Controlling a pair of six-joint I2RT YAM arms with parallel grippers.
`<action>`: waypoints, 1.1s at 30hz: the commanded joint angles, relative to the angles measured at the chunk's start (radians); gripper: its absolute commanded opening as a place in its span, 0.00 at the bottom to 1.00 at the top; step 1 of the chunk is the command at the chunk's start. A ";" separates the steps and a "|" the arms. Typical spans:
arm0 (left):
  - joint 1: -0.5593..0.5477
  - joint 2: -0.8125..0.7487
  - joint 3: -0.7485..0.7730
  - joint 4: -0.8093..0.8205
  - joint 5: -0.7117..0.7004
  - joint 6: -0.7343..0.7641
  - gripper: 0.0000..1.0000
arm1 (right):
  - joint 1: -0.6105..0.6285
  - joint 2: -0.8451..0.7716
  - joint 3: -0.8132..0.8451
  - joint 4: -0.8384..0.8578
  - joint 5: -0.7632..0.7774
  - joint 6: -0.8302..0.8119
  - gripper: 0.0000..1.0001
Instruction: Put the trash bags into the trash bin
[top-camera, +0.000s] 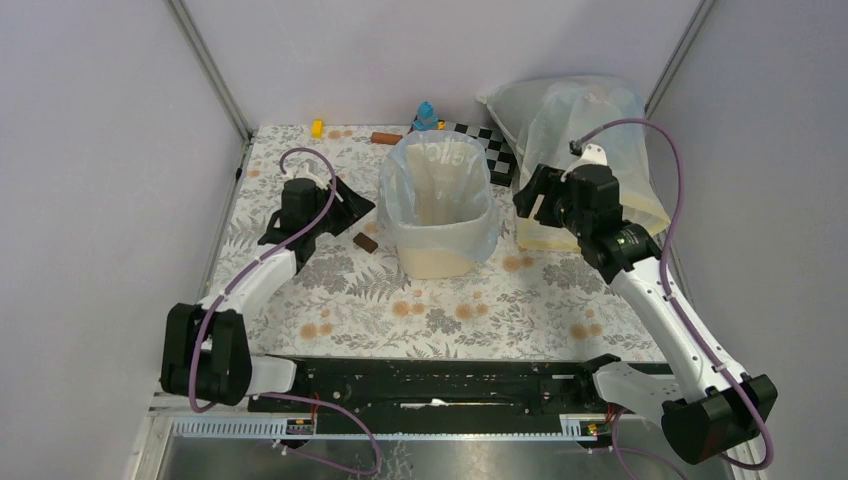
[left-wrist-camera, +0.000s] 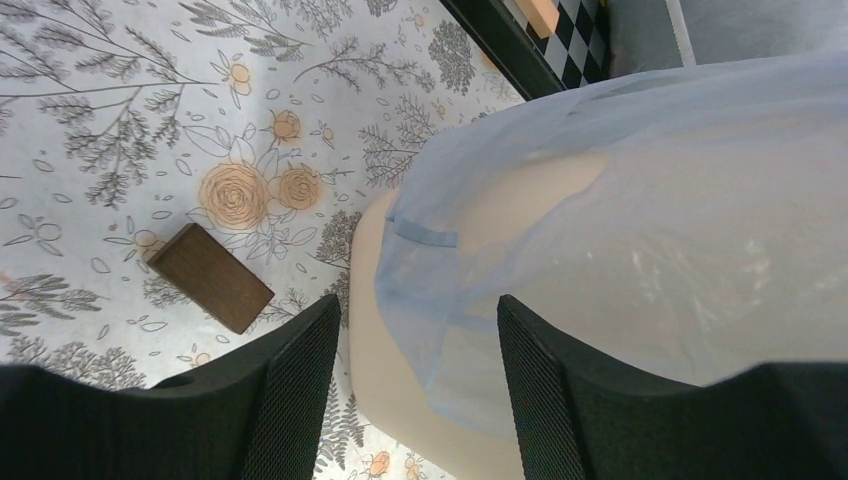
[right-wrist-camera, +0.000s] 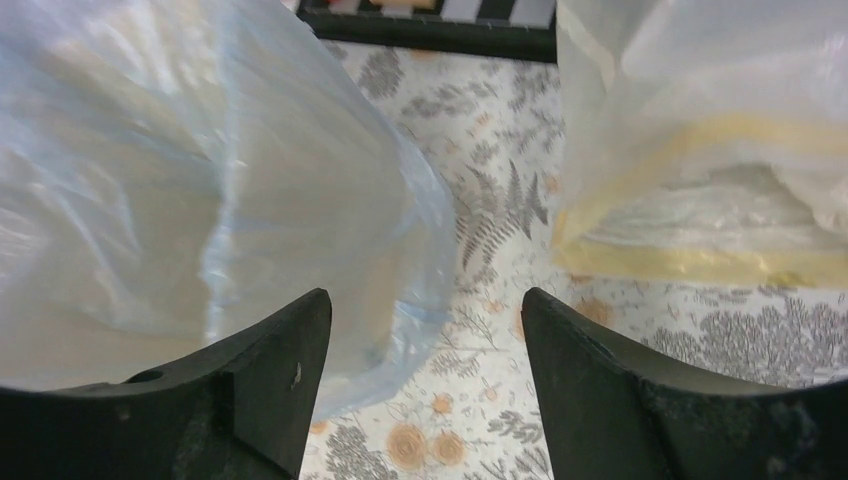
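Observation:
The cream-beige trash bin (top-camera: 437, 258) stands upright mid-table. A pale-blue translucent trash bag (top-camera: 440, 170) lines it, its rim folded down over the bin's outside walls. In the left wrist view the bag (left-wrist-camera: 620, 210) drapes over the bin (left-wrist-camera: 385, 350); in the right wrist view the bag (right-wrist-camera: 200, 200) fills the left side. My left gripper (top-camera: 345, 205) is open and empty, left of the bin; it also shows in the left wrist view (left-wrist-camera: 418, 320). My right gripper (top-camera: 528, 197) is open and empty, just right of the bin; it also shows in the right wrist view (right-wrist-camera: 425, 310).
A large yellowish-clear plastic sack (top-camera: 590, 140) stands at the back right, behind my right gripper, and shows in the right wrist view (right-wrist-camera: 700, 150). A small brown block (top-camera: 365, 242) lies left of the bin. A checkerboard (top-camera: 495, 145), a blue figure (top-camera: 427, 115), a yellow piece (top-camera: 317, 127) and a brown stick (top-camera: 386, 138) sit at the back.

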 joint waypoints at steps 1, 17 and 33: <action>0.005 0.067 0.043 0.125 0.079 -0.048 0.62 | -0.013 -0.002 -0.084 0.061 -0.025 0.038 0.76; 0.006 0.235 -0.004 0.258 0.145 -0.092 0.53 | -0.029 0.319 -0.171 0.287 -0.287 0.092 0.61; 0.005 0.367 -0.061 0.380 0.172 -0.101 0.32 | -0.029 0.423 -0.239 0.400 -0.286 0.093 0.43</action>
